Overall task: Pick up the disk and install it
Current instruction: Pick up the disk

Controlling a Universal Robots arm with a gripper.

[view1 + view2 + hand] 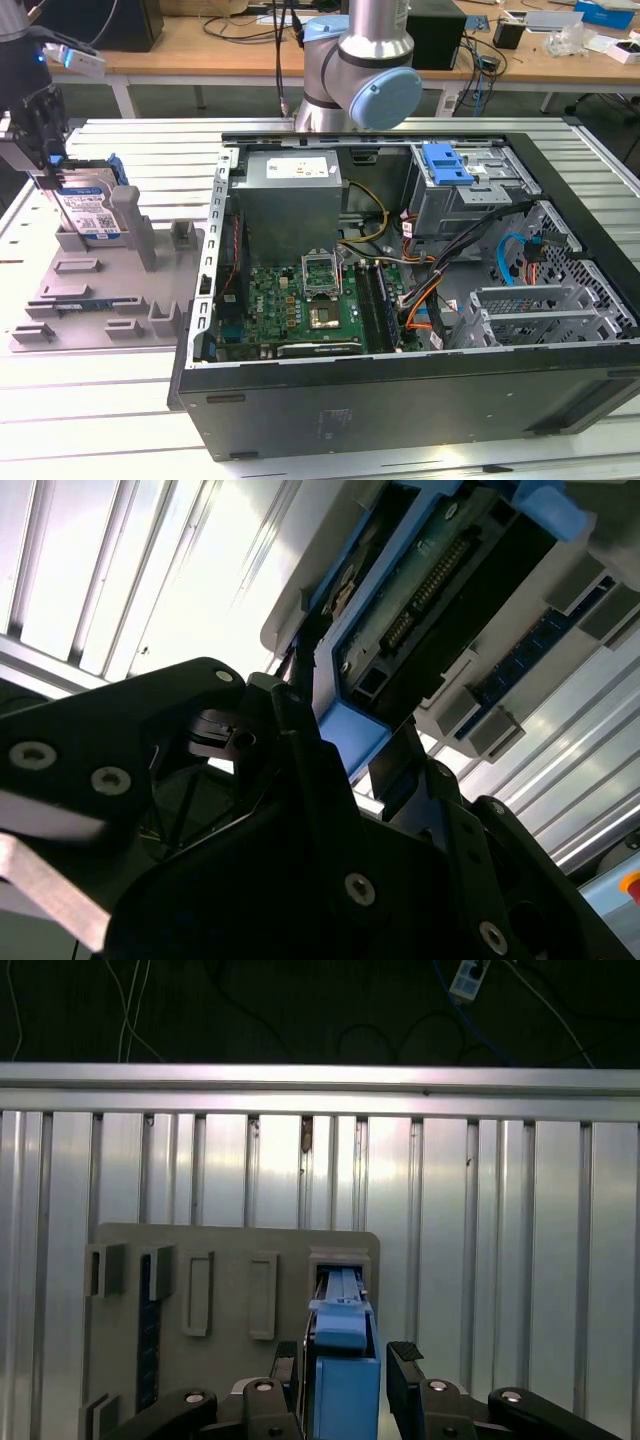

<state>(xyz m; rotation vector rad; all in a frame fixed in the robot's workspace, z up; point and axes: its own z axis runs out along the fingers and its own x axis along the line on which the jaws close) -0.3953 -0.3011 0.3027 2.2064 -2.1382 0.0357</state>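
Straddling the upper edge of the disk (90, 212), the gripper (50, 178) hangs over the table's edge on the exterior view's left. Whether it is clamped on the disk or merely set around it, I cannot tell. In the first wrist view the blue rail (345, 1360) of the disk runs up between the gripper's two sides with little room to spare.

The disk stands upright on its edge in a slot of a gray holder (110, 300), its white-and-blue label facing the exterior camera and its blue rails showing along the sides. The holder lies flat on the slatted metal table (100, 410), toward the far corner on the exterior view's left, with several more slots and posts across its surface.

Just beside the holder, toward the exterior view's right, an open computer case (400, 410) lies on its side over the middle of the table. Inside are a green motherboard (300, 300), a gray power supply (290, 200) and a drive bay with a blue latch (447, 163). The arm's base (360, 80) rises at the table's far edge, behind the case.
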